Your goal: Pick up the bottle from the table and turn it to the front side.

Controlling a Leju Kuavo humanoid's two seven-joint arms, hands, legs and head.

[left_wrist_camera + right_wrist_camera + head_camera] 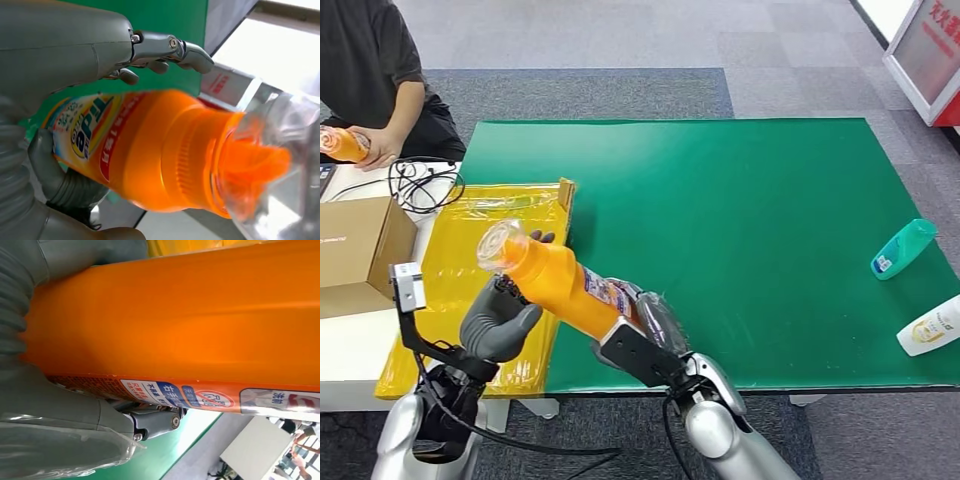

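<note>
The bottle (561,285) is held in the air over the table's (773,200) near edge. The right hand (652,325) clamps its base; the left hand (500,320) cups under the neck, grip unclear. Rigid, smooth plastic, probably slippery: best held around the labelled body.

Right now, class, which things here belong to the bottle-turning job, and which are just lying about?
In the job:
orange plastic bottle with a clear cap
left hand, under its neck
right hand, gripping its base

Lying about:
teal bottle
white bottle
yellow padded mailer
cardboard box
</note>
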